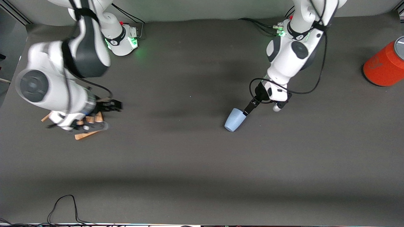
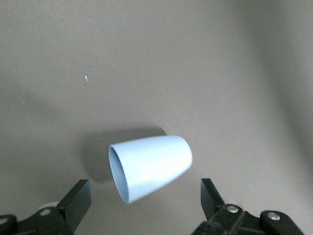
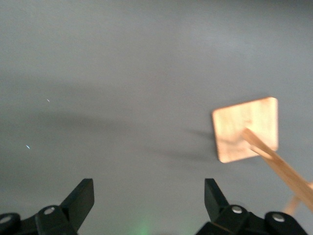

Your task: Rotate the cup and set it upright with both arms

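I'm seeing the cup [image 2: 150, 166] lying sideways on the tabletop [image 1: 202, 164] below the left gripper's [image 2: 145, 199] spread fingers [image 2: 78, 199], while the right gripper [image 3: 146, 200], fingers also apart, is hanging well off.

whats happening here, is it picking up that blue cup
Not yet. The pale-blue cup lies on its side on the table. The left gripper is still well above it with jaws open, nothing gripped. The right gripper, also open and empty, is at the right arm's end of the table above some wooden pieces. An orange cylinder stands at the left arm's end.
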Robot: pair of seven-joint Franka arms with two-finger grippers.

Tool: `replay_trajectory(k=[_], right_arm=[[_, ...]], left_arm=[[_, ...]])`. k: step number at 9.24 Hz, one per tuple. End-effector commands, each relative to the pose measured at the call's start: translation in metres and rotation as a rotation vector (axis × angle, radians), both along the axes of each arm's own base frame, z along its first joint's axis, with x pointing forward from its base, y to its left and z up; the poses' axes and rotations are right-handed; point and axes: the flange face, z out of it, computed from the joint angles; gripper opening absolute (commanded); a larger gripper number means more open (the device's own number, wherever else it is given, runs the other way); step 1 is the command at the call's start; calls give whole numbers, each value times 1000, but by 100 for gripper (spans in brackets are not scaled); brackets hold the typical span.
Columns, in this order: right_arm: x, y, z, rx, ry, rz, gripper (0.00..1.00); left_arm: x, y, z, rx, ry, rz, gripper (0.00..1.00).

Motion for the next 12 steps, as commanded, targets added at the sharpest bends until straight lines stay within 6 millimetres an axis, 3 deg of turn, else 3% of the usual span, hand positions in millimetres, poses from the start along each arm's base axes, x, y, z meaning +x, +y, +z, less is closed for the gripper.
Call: replay_trajectory(k=[1,2,3,6,8,9,10,11,12], right_arm=[[-23,-28,35,-19,23,43,100],[-25,-32,49,-31,0,44,100],[-28,-32,57,-27,9,47,100],[-32,-36,72,1,-14,49,100],[-29,-49,70,17,-9,31,100],[-34,-63,79,57,-21,25,100],[-42,-75,87,83,-30,18,100],[-53,-81,96,96,-46,19,100],[-67,-84,99,101,-58,16,100]], left_arm=[[-12,-6,-41,6,-35,71,100],[-14,-11,-55,5,-51,94,100],[-12,-15,-55,-14,-44,129,100],[-19,-67,-50,-133,16,227,100],[-22,-77,-70,-138,-10,238,100],[-20,-79,-79,-140,-24,248,99],[-16,-82,-80,-147,-30,251,90],[-14,-81,-79,-149,-32,254,53],[-14,-82,-75,-153,-39,253,7]])
